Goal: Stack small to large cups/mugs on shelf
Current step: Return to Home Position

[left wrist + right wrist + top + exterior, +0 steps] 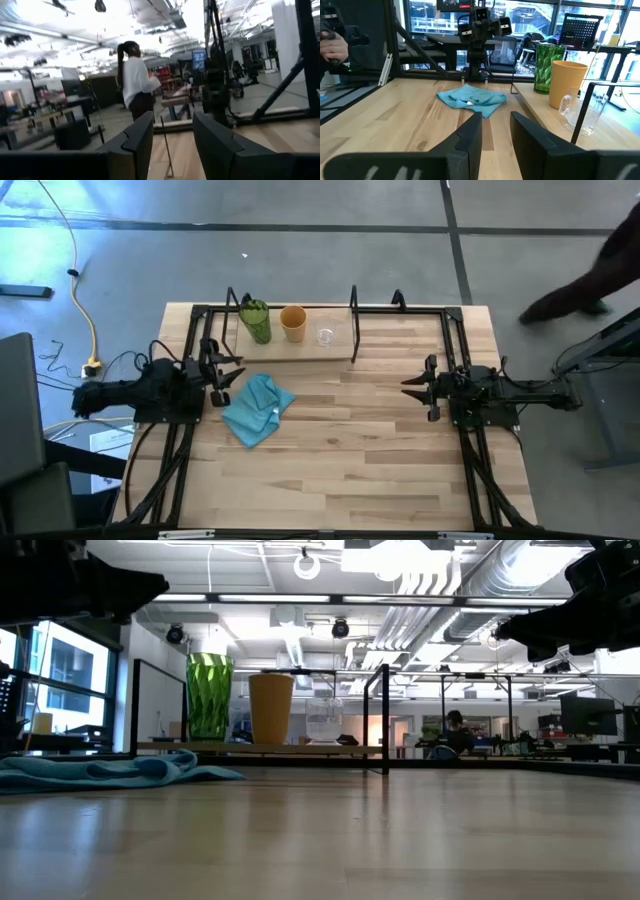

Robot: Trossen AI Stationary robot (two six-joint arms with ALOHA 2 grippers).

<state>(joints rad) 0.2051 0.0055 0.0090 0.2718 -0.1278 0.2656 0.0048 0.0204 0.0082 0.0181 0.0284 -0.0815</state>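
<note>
Together, faceted tumbler (pixel 255 321), orange cup (pixel 293 323), glass mug (pixel 325 336), left hand (pixel 232 373), right hand (pixel 408 387), both released.

The high view looks straight down on the whole table (pixel 350 440); the low view sits at tabletop height, facing the far shelf (pixel 350 749); the right wrist camera faces left, sharing shelf and cloth (pixel 470 99) with both; the left wrist camera faces right into the room.

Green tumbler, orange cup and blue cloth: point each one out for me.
green tumbler (pixel 257 325), high view, on its ribbed side
orange cup (pixel 293 317), high view, in its open mouth
blue cloth (pixel 256 410), high view, middle of its folds
</note>
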